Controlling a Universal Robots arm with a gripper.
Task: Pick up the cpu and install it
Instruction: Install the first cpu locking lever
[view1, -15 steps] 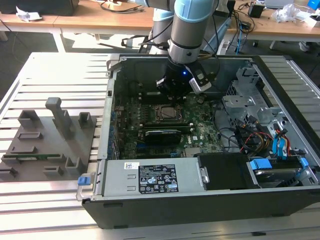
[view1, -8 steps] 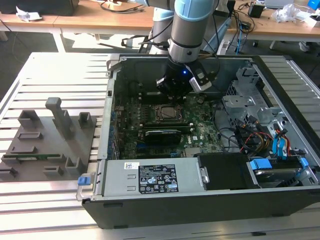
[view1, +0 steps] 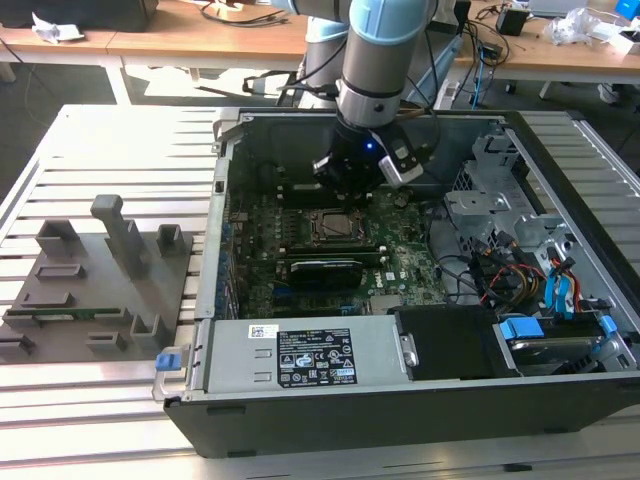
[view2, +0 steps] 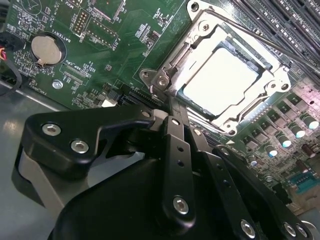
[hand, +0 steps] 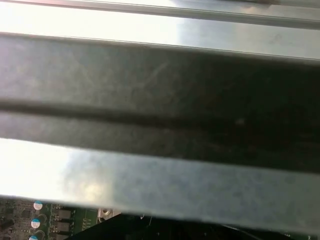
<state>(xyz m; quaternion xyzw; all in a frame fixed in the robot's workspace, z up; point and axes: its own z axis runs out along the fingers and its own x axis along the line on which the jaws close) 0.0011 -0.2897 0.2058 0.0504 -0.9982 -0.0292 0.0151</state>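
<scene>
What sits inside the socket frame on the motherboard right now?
The cpu lies inside the metal socket frame, its pale top showing. The frame's edges cover its rim; the contacts underneath are hidden.

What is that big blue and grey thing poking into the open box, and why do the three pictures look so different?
That is a robot arm. At its tip is a black pincer for grabbing things. The exterior view is taken by a camera standing off the arm. It shows an open black computer case lying on a slatted metal table, with a grey plastic holder beside it. The other two pictures come from cameras riding on the arm. In the second wrist view you see the pincer's black links up close, above the green circuit board. The pale square silvery cpu already sits inside its metal socket frame. The first wrist view mostly shows a grey metal wall of the case.
</scene>
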